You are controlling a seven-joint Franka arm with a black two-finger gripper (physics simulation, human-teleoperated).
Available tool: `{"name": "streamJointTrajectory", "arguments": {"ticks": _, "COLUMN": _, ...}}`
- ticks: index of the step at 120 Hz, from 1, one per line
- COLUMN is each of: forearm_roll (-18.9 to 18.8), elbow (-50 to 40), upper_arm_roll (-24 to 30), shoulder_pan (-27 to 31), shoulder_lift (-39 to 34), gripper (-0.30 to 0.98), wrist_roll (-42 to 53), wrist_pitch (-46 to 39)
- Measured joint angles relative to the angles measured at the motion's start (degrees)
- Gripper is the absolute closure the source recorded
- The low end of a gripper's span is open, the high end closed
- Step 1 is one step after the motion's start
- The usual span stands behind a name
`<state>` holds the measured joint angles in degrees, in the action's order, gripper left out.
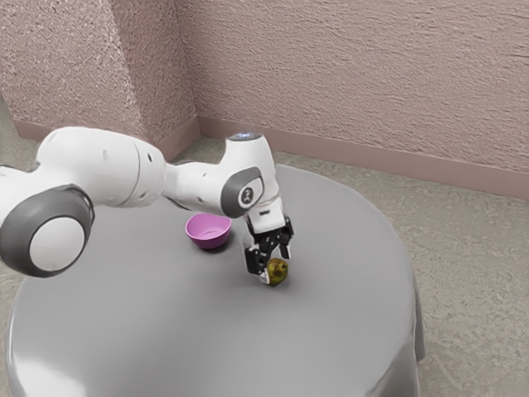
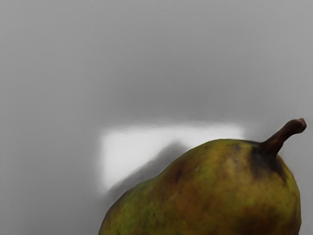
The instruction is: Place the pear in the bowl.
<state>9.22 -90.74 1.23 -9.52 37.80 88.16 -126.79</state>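
Note:
My black gripper is low over the table, its fingers spread with the pear between and just below them. One fingertip reaches down on the pear's side toward the exterior view's left; the other is above its far side. No grip from both sides can be seen. In the wrist view the yellow-green pear looms large at the lower edge, brown stem sticking out. The pink bowl stands upright toward the exterior view's left, apart from pear and gripper; its visible inside holds nothing.
A grey cloth covers the round table, whose curved edge runs beyond the pear toward the exterior view's right. The arm spans above the table's far left part in that view. A textured pink wall rises behind.

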Motion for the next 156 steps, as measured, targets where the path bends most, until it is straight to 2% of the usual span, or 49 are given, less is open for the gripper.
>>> {"name": "streamJointTrajectory", "arguments": {"ticks": 26, "forearm_roll": 0.11, "elbow": 0.03, "upper_arm_roll": -0.08, "shoulder_pan": -0.06, "shoulder_lift": 1.32, "gripper": 0.01, "wrist_roll": 1.58, "wrist_pitch": -1.11}}
{"name": "streamJointTrajectory", "arguments": {"ticks": 44, "forearm_roll": 0.14, "elbow": 0.02, "upper_arm_roll": -0.09, "shoulder_pan": -0.18, "shoulder_lift": 1.10, "gripper": 0.26, "wrist_roll": 2.37, "wrist_pitch": -1.51}}
{"name": "streamJointTrajectory", "arguments": {"ticks": 51, "forearm_roll": 0.18, "elbow": 0.01, "upper_arm_roll": -0.07, "shoulder_pan": -0.25, "shoulder_lift": 0.70, "gripper": 0.29, "wrist_roll": 2.63, "wrist_pitch": -1.65}}
{"name": "streamJointTrajectory", "arguments": {"ticks": 76, "forearm_roll": 0.15, "elbow": -3.44, "upper_arm_roll": 0.00, "shoulder_pan": 0.38, "shoulder_lift": -6.93, "gripper": 0.32, "wrist_roll": 3.46, "wrist_pitch": -1.85}}
{"name": "streamJointTrajectory", "arguments": {"ticks": 92, "forearm_roll": -0.11, "elbow": -6.81, "upper_arm_roll": 0.00, "shoulder_pan": 4.27, "shoulder_lift": -13.70, "gripper": 0.33, "wrist_roll": 3.92, "wrist_pitch": -1.37}}
{"name": "streamJointTrajectory", "arguments": {"ticks": 105, "forearm_roll": -0.36, "elbow": -7.83, "upper_arm_roll": -0.12, "shoulder_pan": 7.87, "shoulder_lift": -15.66, "gripper": 0.33, "wrist_roll": 4.24, "wrist_pitch": -0.80}}
{"name": "streamJointTrajectory", "arguments": {"ticks": 130, "forearm_roll": -0.68, "elbow": -7.41, "upper_arm_roll": -3.41, "shoulder_pan": 11.38, "shoulder_lift": -15.24, "gripper": 0.33, "wrist_roll": 4.73, "wrist_pitch": -0.14}}
{"name": "streamJointTrajectory", "arguments": {"ticks": 156, "forearm_roll": -0.66, "elbow": -0.79, "upper_arm_roll": -6.13, "shoulder_pan": 11.47, "shoulder_lift": -8.10, "gripper": 0.32, "wrist_roll": 5.16, "wrist_pitch": 0.11}}
